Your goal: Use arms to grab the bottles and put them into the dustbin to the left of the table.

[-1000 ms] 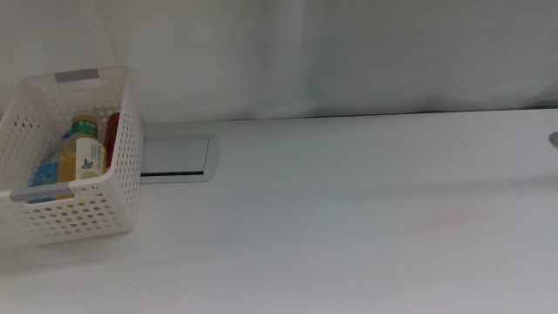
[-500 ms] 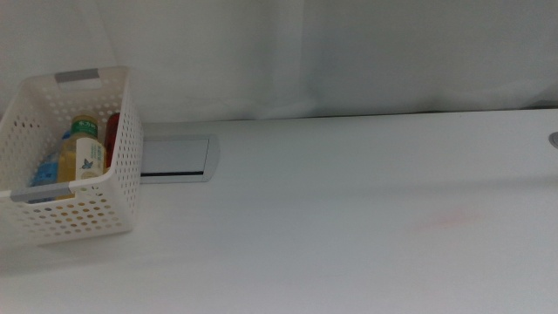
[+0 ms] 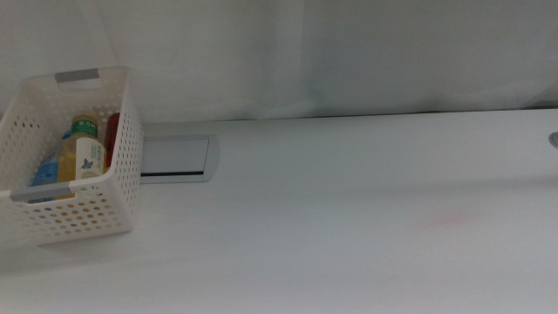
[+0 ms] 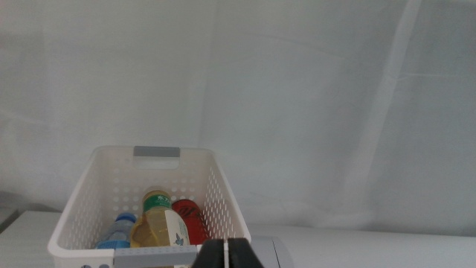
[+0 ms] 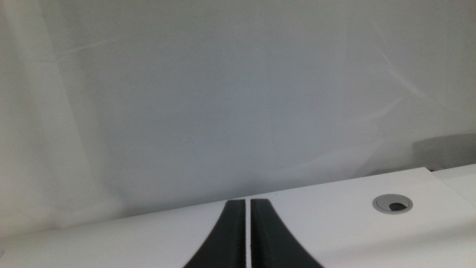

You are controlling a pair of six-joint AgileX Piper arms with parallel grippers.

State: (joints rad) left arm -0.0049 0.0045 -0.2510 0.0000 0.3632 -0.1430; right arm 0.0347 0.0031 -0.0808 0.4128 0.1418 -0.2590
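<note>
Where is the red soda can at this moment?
In the middle view, the red soda can stands inside the white basket at the table's left side, right of the yellow-drink bottle.

- White curtain: hangs in soft vertical folds behind the far desk edge; fills the backdrop in all three views.
- Round grey cable grommet: set flush in the white surface, dark hole at its middle; seen whole in the right wrist view, but only as a sliver at the right margin of the middle view.
- Faint pinkish smudge: on the surface, right of centre, well apart from everything else.
- Dark gap: thin line between curtain hem and far edge.
</note>
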